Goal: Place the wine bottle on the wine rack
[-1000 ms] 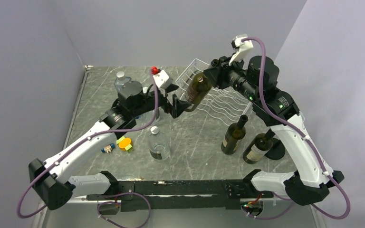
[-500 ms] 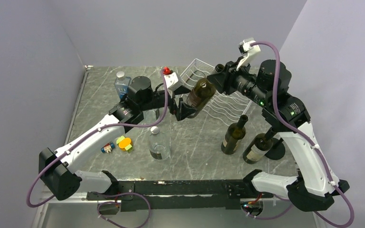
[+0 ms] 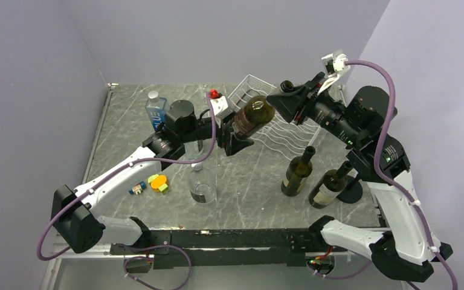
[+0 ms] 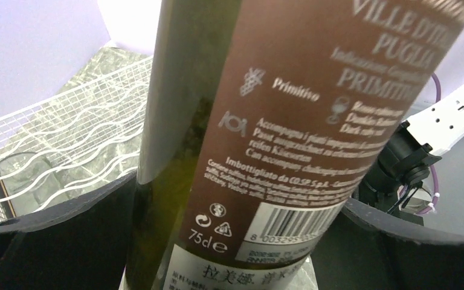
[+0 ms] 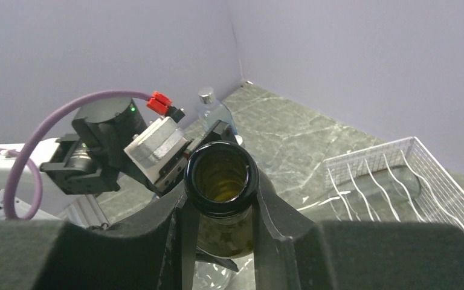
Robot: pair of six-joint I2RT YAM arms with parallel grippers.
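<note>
**Wine bottle held aloft at the left edge of the wine rack**

The wine rack [image 3: 281, 134] is made of thin white wire. It is rectangular and sloped, and wavy rows of wire form rounded grooves across it. It stands on a grey, marble-veined table [image 3: 248, 175].

The wine bottle [image 3: 251, 116] is of dark olive-green glass, smooth and glossy. A brown label printed with pale lettering and a barcode is wrapped round its body, and a white strip label is seen below it. Its mouth is open, and a thick rounded lip is shown in the right wrist view.

The bottle is held off the table and tilted, at the left edge of the rack. Its base points down and away from the rack, and its neck rises toward the rack's far side. It is not laid in any groove.

The neck is clamped just under the lip between the black fingers of the right gripper [image 3: 278, 103], which is closed on it.

The lower body of the bottle is flanked on both sides by the left gripper [image 3: 237, 136]. Its jaws are spread wide. Whether its pads press on the glass cannot be told.

Two more dark wine bottles [image 3: 298, 172] are stood upright on the table in front of the rack.
</note>
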